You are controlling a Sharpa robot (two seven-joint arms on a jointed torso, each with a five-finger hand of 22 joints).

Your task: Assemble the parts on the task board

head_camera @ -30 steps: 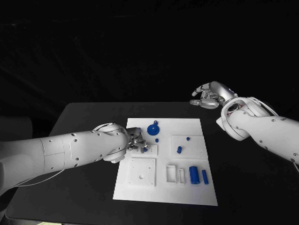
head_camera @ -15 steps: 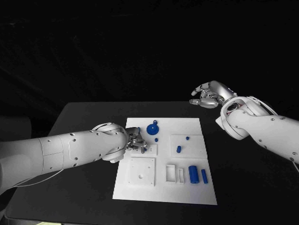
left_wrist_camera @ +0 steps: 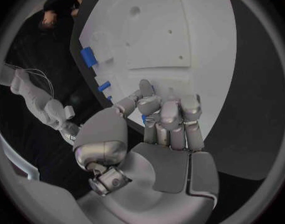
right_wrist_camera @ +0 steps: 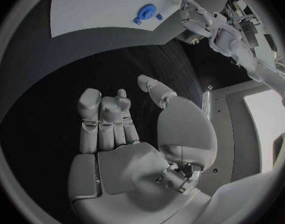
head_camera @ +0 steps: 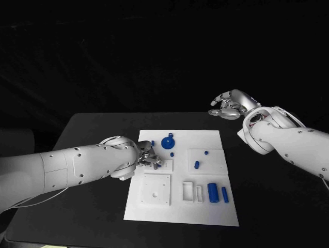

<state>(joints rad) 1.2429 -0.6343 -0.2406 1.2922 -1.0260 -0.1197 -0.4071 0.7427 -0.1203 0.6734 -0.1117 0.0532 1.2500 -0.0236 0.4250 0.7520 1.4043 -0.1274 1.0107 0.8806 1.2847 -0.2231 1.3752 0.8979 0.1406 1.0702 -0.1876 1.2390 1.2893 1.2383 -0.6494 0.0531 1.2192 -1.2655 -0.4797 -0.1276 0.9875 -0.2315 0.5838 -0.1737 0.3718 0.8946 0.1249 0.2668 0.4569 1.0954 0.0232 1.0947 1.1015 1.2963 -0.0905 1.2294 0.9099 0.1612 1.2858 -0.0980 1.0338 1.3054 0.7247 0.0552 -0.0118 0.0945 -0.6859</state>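
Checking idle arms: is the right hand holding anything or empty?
Empty. The right hand hangs over bare black table, fingers curled inward with nothing between them.

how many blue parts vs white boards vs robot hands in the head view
blue parts: 8 (round disc, two small pieces beside it, one at the left fingertips, two short pegs, thick cylinder, thin cylinder)
task board: 1
hands: 2 (left hand, right hand)
total: 11
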